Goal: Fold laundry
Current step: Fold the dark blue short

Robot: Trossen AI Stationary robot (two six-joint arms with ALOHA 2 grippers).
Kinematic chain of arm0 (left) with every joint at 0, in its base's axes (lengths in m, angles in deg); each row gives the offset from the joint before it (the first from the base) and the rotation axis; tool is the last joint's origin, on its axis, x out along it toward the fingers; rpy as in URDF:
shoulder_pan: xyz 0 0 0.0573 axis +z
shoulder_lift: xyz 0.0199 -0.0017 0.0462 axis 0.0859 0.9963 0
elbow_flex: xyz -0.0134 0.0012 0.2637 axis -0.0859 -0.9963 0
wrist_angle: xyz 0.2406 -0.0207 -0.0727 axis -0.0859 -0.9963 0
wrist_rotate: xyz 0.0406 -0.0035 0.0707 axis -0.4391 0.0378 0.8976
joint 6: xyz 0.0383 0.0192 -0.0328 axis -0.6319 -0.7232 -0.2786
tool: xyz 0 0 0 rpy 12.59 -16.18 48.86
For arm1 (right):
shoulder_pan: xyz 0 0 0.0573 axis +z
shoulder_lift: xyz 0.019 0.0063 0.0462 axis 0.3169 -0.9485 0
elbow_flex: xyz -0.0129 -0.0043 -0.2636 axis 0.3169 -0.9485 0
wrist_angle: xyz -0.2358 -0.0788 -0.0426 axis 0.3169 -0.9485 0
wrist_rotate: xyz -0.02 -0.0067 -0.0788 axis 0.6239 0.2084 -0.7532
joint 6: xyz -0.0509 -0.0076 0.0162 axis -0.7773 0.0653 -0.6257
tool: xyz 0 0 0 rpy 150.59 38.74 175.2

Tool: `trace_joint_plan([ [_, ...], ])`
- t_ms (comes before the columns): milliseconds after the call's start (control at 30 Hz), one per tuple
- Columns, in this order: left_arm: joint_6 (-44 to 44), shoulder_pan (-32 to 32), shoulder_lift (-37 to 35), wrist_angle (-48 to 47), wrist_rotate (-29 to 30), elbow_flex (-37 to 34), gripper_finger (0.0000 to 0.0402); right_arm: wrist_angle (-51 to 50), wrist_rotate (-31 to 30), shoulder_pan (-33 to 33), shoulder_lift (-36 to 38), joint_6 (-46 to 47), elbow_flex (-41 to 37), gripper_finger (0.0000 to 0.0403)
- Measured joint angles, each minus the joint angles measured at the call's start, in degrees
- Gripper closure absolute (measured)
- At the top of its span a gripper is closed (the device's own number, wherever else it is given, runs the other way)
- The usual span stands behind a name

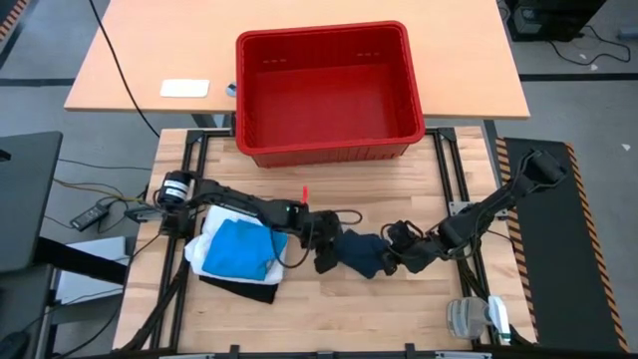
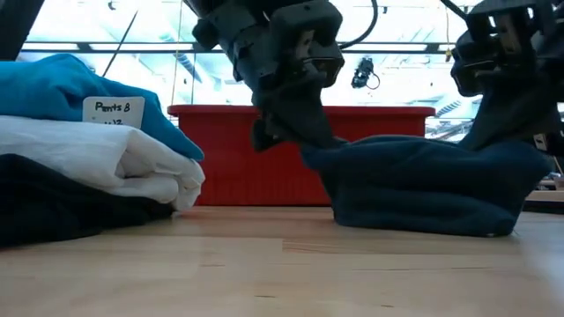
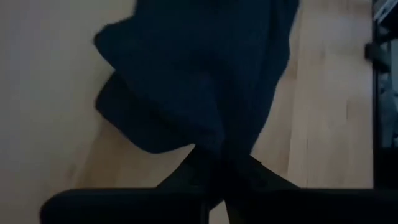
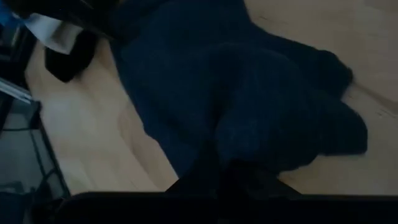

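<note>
Two end effectors work one dark navy garment (image 1: pixel 361 251) held up over the wooden table (image 1: pixel 399 309), in front of the red basket (image 1: pixel 329 80). The left end effector (image 1: pixel 325 261) pinches one end of the cloth; its fingers look closed on the fabric, though whether they are easing off I cannot tell. The right end effector (image 1: pixel 395 261) is clamped on the opposite end, probably so the piece can be stretched or doubled over between them. A stack sits by the left arm's base: bright blue piece (image 1: pixel 237 249) atop white T-shirt (image 1: pixel 199 251) atop black garment (image 1: pixel 239 291), seemingly set aside as finished
</note>
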Motion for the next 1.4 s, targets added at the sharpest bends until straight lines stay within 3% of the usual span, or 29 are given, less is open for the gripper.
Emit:
trace_joint_plan([
  [200,-3.3,1.7,-4.4,-0.2,0.0,0.0,0.0319,0.2,-0.2,-1.8,3.8,3.2,0.0,0.0392],
  [400,-14.7,2.0,-9.1,2.0,3.0,0.1,0.0234,-5.1,2.0,-4.8,5.9,8.8,0.0,0.0392],
  [633,-21.8,1.0,-9.0,6.6,5.5,0.1,0.014,-5.9,5.1,-6.7,6.4,8.7,0.0,0.0375],
  [833,-24.4,1.7,-8.9,6.1,6.5,0.1,0.0101,-9.7,3.1,-6.8,9.2,-4.2,0.0,0.0305],
  [1000,-29.4,2.0,-6.1,7.4,5.8,0.1,0.0097,-13.8,3.8,-6.8,11.5,-10.2,0.0,0.0234],
  [1133,-30.3,2.0,-2.5,8.7,0.4,0.0,0.0097,-15.1,4.6,-6.8,13.5,-16.4,0.0,0.0174],
  [1400,-30.4,1.9,-0.9,10.2,1.2,0.1,0.0097,-12.3,4.4,-6.8,17.0,-32.2,0.0,0.0066],
])
